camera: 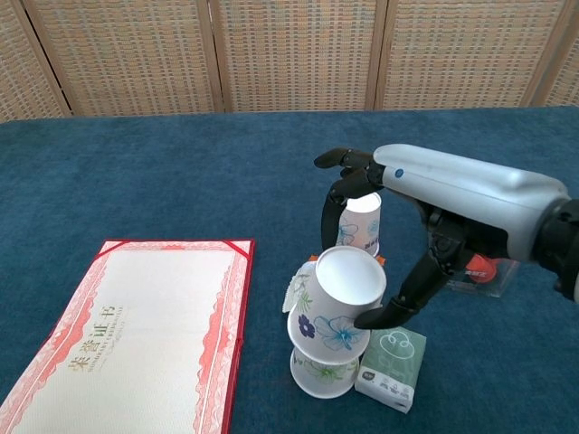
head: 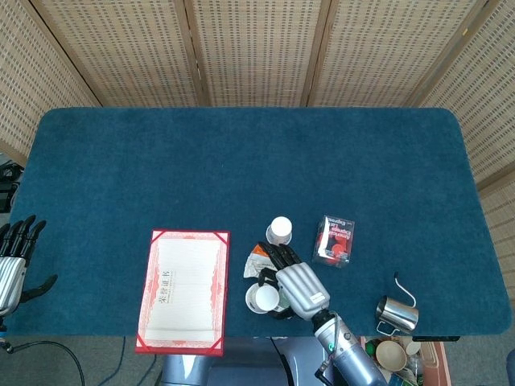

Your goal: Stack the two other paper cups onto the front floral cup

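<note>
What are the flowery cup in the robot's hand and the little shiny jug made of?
The flowery cup in the right hand looks like thin paper: matte white on the base, printed flowers outside. The little jug looks like polished metal, probably steel, because it is silvery and shines, though it is small in the head view.

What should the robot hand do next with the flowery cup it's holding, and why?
Probably tip the held cup straight and ease it down. The right hand holds it tilted, its mouth only partly over the upturned base of the front floral cup, so it is not seated yet. Straightening it first should let it slide on. The third cup waits behind.
</note>
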Controlling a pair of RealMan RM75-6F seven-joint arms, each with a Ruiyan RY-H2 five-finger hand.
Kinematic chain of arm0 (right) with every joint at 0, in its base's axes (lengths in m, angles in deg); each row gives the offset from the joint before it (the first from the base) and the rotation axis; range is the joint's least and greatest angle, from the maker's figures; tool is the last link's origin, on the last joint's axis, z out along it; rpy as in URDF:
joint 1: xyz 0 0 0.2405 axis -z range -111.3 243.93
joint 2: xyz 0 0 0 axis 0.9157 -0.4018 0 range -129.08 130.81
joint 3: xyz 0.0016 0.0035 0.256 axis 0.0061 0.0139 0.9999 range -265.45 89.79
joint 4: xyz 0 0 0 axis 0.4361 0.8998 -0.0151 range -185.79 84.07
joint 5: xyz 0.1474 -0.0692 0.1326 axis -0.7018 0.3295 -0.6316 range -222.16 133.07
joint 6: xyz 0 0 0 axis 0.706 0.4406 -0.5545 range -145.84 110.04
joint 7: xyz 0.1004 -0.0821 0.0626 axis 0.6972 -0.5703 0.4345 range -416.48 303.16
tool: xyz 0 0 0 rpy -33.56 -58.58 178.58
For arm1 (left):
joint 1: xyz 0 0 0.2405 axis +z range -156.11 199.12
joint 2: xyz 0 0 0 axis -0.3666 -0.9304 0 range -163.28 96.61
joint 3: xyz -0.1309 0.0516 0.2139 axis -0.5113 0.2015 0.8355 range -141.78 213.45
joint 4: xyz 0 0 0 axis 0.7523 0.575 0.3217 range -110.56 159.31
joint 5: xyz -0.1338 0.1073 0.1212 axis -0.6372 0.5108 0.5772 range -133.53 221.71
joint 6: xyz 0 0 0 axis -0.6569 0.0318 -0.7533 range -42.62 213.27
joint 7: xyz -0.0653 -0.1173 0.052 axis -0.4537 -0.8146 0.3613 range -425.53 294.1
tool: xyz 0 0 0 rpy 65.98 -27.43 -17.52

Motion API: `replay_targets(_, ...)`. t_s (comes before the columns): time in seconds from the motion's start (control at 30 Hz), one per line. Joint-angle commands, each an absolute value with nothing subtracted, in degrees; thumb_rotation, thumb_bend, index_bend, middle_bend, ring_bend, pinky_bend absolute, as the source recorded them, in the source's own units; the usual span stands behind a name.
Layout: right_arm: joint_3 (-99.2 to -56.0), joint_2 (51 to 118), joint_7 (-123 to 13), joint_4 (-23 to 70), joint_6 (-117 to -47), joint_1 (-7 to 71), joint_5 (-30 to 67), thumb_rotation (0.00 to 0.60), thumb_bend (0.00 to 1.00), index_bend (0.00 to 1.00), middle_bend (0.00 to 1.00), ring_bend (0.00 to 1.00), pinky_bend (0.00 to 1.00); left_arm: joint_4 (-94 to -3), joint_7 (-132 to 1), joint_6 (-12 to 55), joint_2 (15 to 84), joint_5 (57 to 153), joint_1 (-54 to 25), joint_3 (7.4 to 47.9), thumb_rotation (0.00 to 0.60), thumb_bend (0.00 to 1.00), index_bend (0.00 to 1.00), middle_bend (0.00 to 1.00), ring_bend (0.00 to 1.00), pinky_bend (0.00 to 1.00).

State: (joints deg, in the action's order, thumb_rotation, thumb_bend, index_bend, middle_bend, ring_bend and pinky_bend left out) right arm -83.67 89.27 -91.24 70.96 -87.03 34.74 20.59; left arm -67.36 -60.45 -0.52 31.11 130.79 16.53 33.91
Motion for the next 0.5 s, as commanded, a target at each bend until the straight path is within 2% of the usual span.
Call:
replay_targets(0.03, -83.5, 89.8, -91.3, 70.2, -87.2, 34.6, 20.5, 0.6, 0.1, 0.52, 0.01, 0.0, 0.0, -67.3, -60.6, -0.5, 31.1, 130.7, 16.5, 33.9, 0.6, 0.23, 0.0, 0.0, 0.0, 0.0)
replay_targets(0.1, -83.4, 90.2, -91.2, 69.7, -87.4, 34.6, 20.5, 0.6, 0.1, 0.48, 0.0, 0.0, 0.0, -67.3, -60.6, -0.5, 31.1, 130.7, 16.5, 33.8, 0.6, 0.23, 0.0, 0.0, 0.0, 0.0)
replay_targets(0.2, -83.4, 90.3, -91.0, 69.1, -87.1, 34.5, 20.4, 0.6, 0.1, 0.32, 0.0, 0.0, 0.0, -67.3, -60.7, -0.6, 31.1, 130.6, 16.5, 33.8, 0.6, 0.23, 0.0, 0.0, 0.0, 0.0)
replay_targets(0.23, -83.4, 90.3, -90.9, 69.0, -87.1, 34.5, 20.4, 0.6, 0.1, 0.3, 0.0, 0.0, 0.0, -67.3, -60.7, -0.6, 31.1, 130.6, 16.6, 33.8, 0.6, 0.23, 0.0, 0.0, 0.0, 0.0)
replay_targets(0.5, -82.9, 88.3, -89.9, 69.9, -87.6, 34.7, 20.5, 0.6, 0.1, 0.27, 0.0, 0.0, 0.0, -67.4, -60.6, -0.7, 31.1, 130.8, 16.6, 33.9, 0.6, 0.23, 0.0, 0.0, 0.0, 0.0)
